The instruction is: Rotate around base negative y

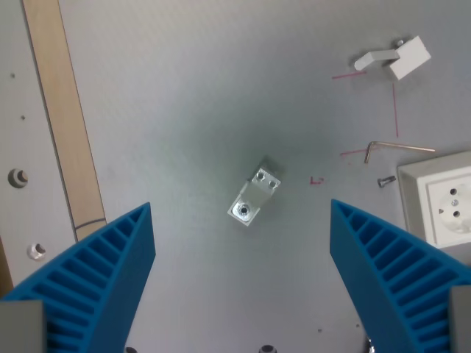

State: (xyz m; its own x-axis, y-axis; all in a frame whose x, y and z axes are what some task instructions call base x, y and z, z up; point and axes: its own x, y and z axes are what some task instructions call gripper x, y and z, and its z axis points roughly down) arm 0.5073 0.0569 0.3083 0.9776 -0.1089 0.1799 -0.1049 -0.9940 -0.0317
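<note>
The pincer (243,272) hangs wide open, looking straight down at the grey table (184,95), and nothing sits between its parts. Two blue ribbed fingers (103,272) rise from the bottom corners of the wrist view, one on the wrist view's left, the other on the wrist view's right, both slanting inward toward the top.

Between them, a little above their tips, lies the small metal bracket (255,197). It's an angled aluminium piece, lying skewed on the table, with two little holes on its upper face and a bigger round hole on its lower end. It touches neither finger; there's bare table on both sides of it.

Out to the right of the bracket, a tiny red mark (316,180) on the surface, then a loose screw (385,181). Just above that screw, a thin hex key (397,148) lies flat with its short leg bent down. Beyond the screw, at the wrist view's right edge, a white wall socket (447,202) rests close to the right finger's tip. Up and to the right of the bracket, well apart, a white plastic part (397,57) sits near faint red lines.

Left of the bracket, a pale wooden strip (62,110) runs down the table, and past it two bolt heads (18,177) show near the edge.
</note>
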